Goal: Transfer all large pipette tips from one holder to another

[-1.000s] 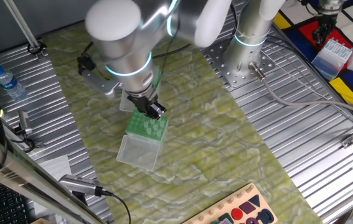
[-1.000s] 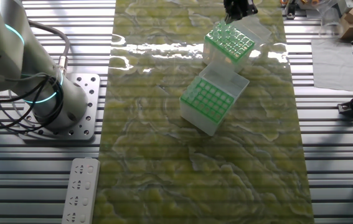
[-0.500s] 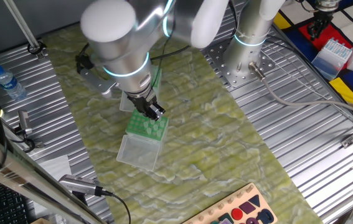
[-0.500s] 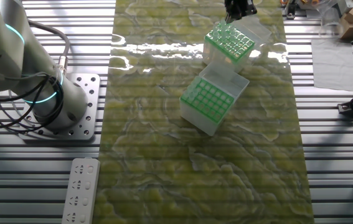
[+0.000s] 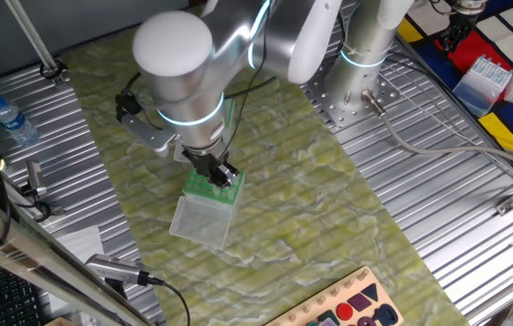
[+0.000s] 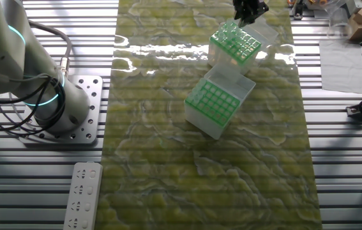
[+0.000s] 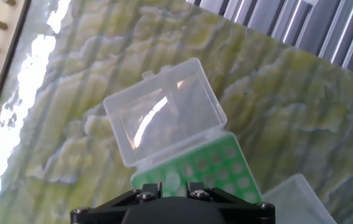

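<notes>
- In one fixed view we saw the arm (image 5: 193, 81) hiding one box, so only one green-topped box (image 5: 213, 186) showed, its clear lid (image 5: 204, 220) lying open on the mat (image 5: 328, 208).
- The other fixed view gave us both boxes: the far box (image 6: 235, 45) under the gripper (image 6: 248, 9), and a near box (image 6: 218, 102) just beside it.
- In the hand view we looked down on the open lid (image 7: 164, 118) and the green grid (image 7: 216, 165); one whitish tip (image 7: 173, 182) seemed to sit in a hole by the gripper's base.
- Elsewhere we could make out tips in the far box.
- The arm reached over the mat, its wrist pointing down at the box's grid.
- We could not tell whether the fingers were apart or together.
</notes>
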`<state>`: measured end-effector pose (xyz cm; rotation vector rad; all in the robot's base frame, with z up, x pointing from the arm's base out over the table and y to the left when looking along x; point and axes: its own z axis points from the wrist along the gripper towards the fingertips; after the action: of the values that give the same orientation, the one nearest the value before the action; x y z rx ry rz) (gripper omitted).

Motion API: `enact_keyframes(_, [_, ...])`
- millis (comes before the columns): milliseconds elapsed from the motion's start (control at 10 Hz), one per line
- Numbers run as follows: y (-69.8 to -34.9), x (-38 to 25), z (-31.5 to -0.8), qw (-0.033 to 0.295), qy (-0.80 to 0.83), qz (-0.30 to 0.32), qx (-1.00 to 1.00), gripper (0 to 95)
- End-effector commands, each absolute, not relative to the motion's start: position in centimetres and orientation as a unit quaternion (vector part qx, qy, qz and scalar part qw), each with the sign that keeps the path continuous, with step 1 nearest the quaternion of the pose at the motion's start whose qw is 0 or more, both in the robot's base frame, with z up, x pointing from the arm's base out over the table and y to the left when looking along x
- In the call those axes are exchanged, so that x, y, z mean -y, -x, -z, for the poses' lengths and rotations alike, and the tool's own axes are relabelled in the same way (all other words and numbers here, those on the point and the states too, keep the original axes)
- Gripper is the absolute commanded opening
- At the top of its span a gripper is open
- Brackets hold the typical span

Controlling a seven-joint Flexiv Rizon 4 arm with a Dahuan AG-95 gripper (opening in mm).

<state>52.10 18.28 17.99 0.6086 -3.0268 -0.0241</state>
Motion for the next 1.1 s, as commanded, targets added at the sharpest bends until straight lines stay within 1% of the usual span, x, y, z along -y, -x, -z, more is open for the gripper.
enact_keyframes(100, [-52.2,-18.2,-17.5,0.017,-0.201,0.009,0.979,19.0])
enact_keyframes(1100, [-52.7,-18.8,-15.9,-0.001,-0.206,0.005,0.978,19.0])
